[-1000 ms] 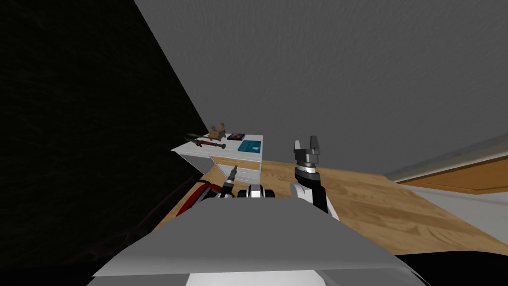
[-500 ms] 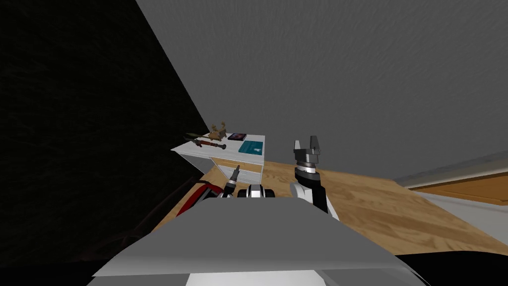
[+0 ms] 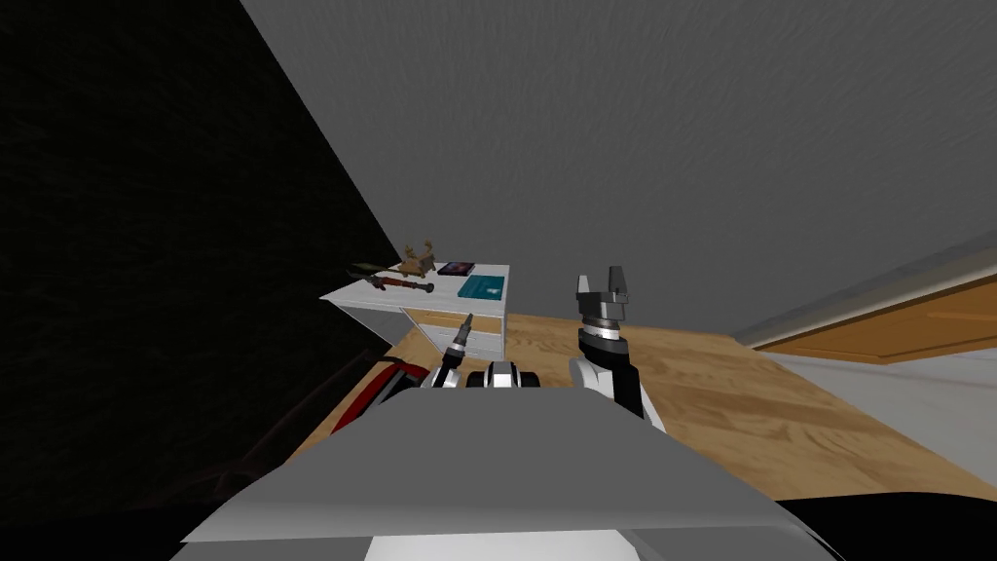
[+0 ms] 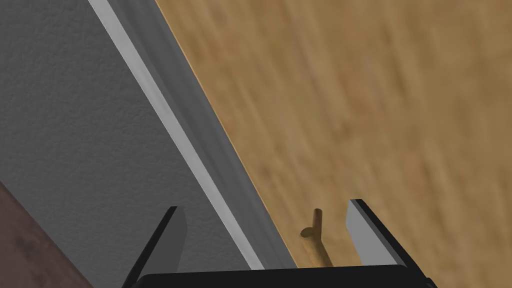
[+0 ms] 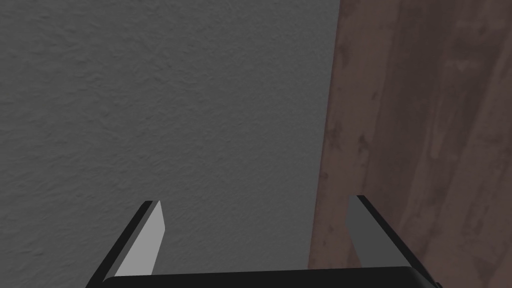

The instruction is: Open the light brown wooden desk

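Observation:
The desk [image 3: 355,295] has a white top and light brown drawer fronts [image 3: 431,314]; it stands against the grey wall, ahead and to the left. My left gripper [image 3: 466,324] reaches toward its drawers. In the left wrist view my left gripper [image 4: 266,207] is open in front of a light brown wood-grain panel [image 4: 380,100]. A thin brown handle [image 4: 316,242] stands between the fingers, closer to one finger [image 4: 367,232] and touching neither. My right gripper [image 3: 604,285] is raised to the right of the desk, open [image 5: 252,201] and holding nothing.
On the desk top lie a teal book [image 3: 485,286], a dark book [image 3: 455,268], a brown figure [image 3: 419,259] and a dark red rod [image 3: 399,283]. A red object [image 3: 382,385] sits low by my left arm. A black area [image 3: 146,243] lies to the left; wooden floor [image 3: 740,390] spreads right.
The whole head view has shifted a little, so I have moved; the desk now sits slightly further left in it. My right arm keeps its place; my left arm has moved a little.

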You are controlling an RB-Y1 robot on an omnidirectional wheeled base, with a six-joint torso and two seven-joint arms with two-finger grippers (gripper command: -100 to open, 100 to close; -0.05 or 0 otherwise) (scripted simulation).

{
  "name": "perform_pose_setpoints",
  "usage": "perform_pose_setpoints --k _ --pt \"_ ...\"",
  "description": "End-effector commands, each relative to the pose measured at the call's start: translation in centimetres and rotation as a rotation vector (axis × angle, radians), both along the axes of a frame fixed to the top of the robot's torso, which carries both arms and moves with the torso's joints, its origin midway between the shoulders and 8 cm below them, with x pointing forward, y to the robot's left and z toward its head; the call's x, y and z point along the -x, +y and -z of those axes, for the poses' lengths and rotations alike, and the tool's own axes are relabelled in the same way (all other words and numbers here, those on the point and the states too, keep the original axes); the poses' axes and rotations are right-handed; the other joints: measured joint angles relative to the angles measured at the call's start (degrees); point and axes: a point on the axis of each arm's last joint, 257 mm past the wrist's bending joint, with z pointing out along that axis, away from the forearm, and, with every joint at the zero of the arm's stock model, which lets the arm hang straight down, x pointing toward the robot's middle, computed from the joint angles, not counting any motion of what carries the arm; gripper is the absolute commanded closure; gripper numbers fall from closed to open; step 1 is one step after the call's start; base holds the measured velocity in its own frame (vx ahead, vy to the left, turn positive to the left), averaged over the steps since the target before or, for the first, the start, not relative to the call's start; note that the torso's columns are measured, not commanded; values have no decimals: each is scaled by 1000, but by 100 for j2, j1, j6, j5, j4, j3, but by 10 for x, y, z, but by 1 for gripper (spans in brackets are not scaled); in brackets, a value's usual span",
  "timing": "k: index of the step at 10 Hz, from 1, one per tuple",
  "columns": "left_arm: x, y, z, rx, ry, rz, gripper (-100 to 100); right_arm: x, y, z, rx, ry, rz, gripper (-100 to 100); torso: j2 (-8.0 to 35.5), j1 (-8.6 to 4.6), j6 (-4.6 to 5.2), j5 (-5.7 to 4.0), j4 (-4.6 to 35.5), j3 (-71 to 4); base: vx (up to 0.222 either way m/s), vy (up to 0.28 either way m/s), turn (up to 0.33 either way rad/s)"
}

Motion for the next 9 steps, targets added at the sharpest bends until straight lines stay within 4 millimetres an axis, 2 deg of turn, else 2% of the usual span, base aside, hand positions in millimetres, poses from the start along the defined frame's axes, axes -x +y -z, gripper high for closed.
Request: perform_pose_setpoints --k 1,4,6,7,9 --pt "-13 -18 -24 27 -48 29 -100 0 0 0 0 0 0 0 -8 -34 25 -3 4 -3 -5 -83 -26" --pt "-14 -18 -27 28 -52 29 -100 0 0 0 0 0 0 0 -45 -65 73 -6 15 -18 4 -33 14" --pt "-14 -17 -28 27 -53 28 -100 0 0 0 0 0 0 0 -32 -88 68 -17 27 -15 0 -25 25" --pt "-9 -6 -10 2 5 -5 -100 0 0 0 0 0 0 0 -34 -86 81 -14 29 -13 5 27 181" --pt "-3 0 7 -17 54 -27 -100 0 0 0 0 0 0 0 3 15 -30 -5 -10 1 -12 71 171"
